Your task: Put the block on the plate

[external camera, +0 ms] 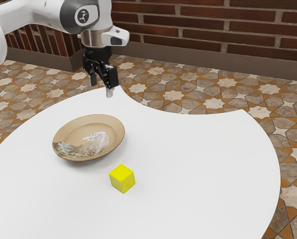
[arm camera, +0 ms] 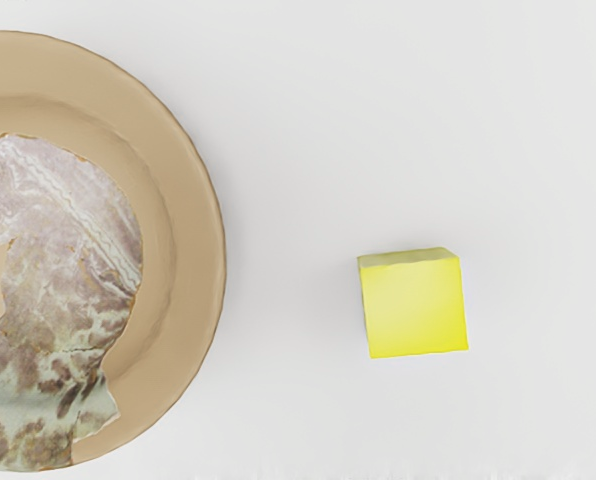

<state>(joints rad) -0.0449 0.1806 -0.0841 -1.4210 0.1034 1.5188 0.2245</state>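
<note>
Yellow block (external camera: 122,178) sits nearest me, flat on the white table (external camera: 203,164), a little cube with one upright edge turned toward where I stand; its sides look equal, so I can't pick out a long axis. Its underside and far sides are hidden from me. Just past it, toward the exterior view's left, lies the tan plate (external camera: 117,128), near the block but with bare tabletop between them. Mottled pale and greenish markings cover part of the plate, which the wrist view's edge cuts off; the table, too, runs out of the exterior view at its near side. Farther back, above the table's far edge, hangs the black gripper (external camera: 101,85), open and holding nothing, its fingers apart, though their inner faces are hard to make out. Its white arm (external camera: 41,12) is cut off at the exterior view's left. Behind come the star-patterned floor (external camera: 173,95) and the dark brick wall (external camera: 198,27)
</note>
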